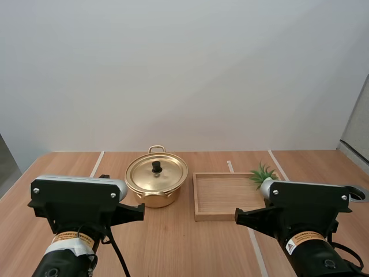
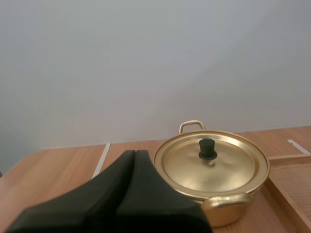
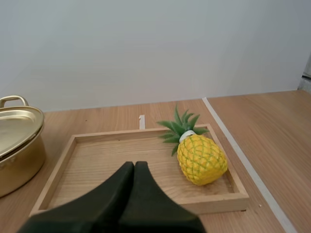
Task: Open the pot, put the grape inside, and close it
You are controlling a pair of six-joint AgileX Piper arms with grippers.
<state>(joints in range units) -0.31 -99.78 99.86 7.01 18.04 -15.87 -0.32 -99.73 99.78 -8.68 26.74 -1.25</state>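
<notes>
A golden pot (image 1: 156,183) stands at mid-table with its lid on, a black knob (image 1: 156,167) at the top. In the left wrist view the pot (image 2: 214,170) is just ahead of my left gripper (image 2: 135,154), whose fingers lie together as one wedge with nothing held. A yellow toy pineapple (image 3: 200,159) with green leaves lies in the wooden tray (image 3: 107,165), ahead of my right gripper (image 3: 134,165), which is shut on nothing. No grapes are visible; the pineapple's leaves (image 1: 263,175) peek out above my right arm.
The wooden tray (image 1: 225,193) sits directly right of the pot, almost touching it. Both arms (image 1: 78,202) (image 1: 305,205) are held up at the table's near edge. Pale tape lines (image 1: 97,163) run across the wooden tabletop.
</notes>
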